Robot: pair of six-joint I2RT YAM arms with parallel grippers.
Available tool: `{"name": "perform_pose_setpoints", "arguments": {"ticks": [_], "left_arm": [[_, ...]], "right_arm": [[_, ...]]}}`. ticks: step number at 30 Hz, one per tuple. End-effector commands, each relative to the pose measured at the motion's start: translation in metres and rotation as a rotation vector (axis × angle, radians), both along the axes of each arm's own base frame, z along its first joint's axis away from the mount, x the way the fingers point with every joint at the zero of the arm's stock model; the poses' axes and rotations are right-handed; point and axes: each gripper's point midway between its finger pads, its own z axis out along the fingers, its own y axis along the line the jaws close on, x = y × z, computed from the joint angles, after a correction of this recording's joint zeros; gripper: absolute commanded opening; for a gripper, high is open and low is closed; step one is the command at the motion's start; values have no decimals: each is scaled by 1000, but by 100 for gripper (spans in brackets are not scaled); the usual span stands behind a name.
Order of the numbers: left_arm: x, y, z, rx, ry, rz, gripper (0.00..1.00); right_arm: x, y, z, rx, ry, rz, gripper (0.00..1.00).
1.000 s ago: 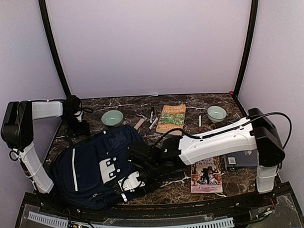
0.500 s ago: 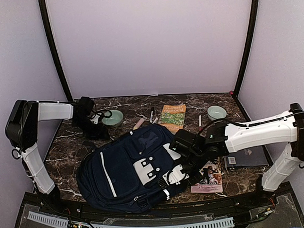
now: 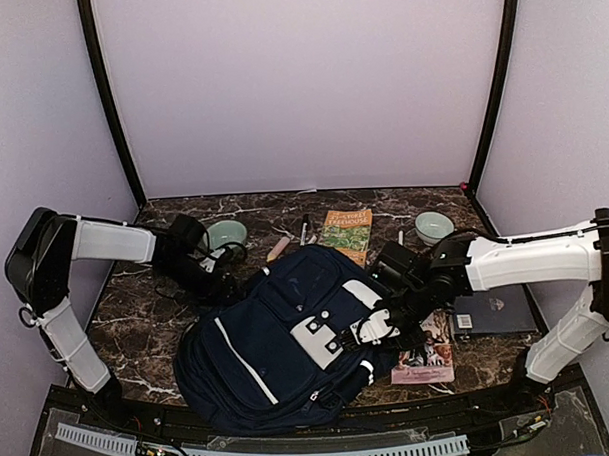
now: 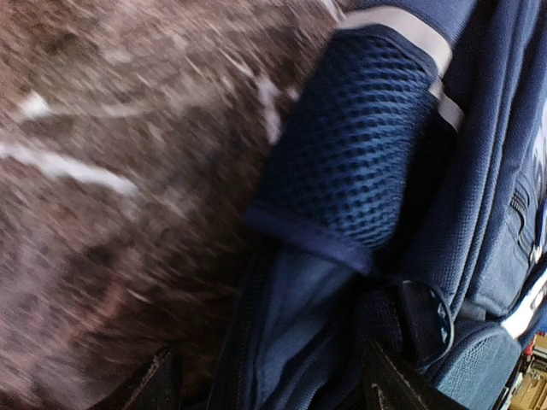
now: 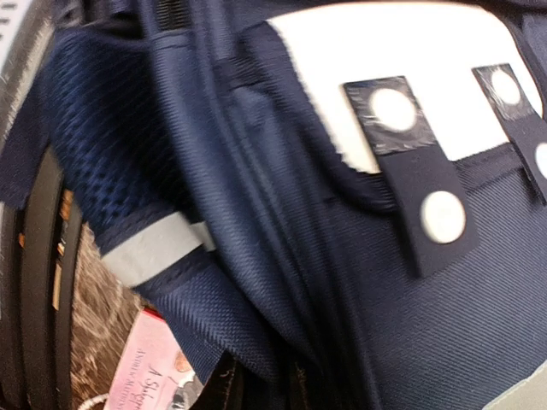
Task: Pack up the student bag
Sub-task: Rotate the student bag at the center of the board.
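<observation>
Desk [image 3: 137, 314] is holding the bag [image 3: 279, 349] front-centre by the near edge, so a hard tug is risking a slide-off. Right gripper [image 5: 261, 384] is clamping its side fabric, left gripper [image 4: 273, 380] is hanging open right against it, and the pink book [image 3: 429, 361] is possibly snagging.

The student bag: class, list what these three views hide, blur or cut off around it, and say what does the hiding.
- Contents and main zip of the student bag: all views, covered by its own fabric.
- Pink book: top external, partly covered by the bag and right gripper; title too small.
- Table: left wrist, motion-blurred.
- Pens: top external, lower ends behind the bag.
</observation>
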Motion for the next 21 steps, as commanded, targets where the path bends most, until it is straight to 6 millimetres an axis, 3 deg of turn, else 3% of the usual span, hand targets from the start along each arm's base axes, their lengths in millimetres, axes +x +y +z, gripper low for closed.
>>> {"name": "perform_pose_setpoints", "arguments": {"ticks": [1,6,9,14,18,21], "left_arm": [[-75,-28,13,-71,154,-97,74],[-105,-36,39,-87,121,-128,74],[-119,-29,50,-95,119,-107,74],[-150,-22,47,-80,152,-120,74],[-165,-22,46,-73,149,-124,74],[-174,-21,50,-68,191,-94,74]], "right_arm": [[53,15,13,88,-158,-107,18],[78,35,17,144,-175,-145,22],[87,55,12,173,-154,-156,25],[108,98,5,215,-111,-163,29],[119,128,-10,216,-78,-173,30],[129,155,-8,238,-81,-188,31]]}}
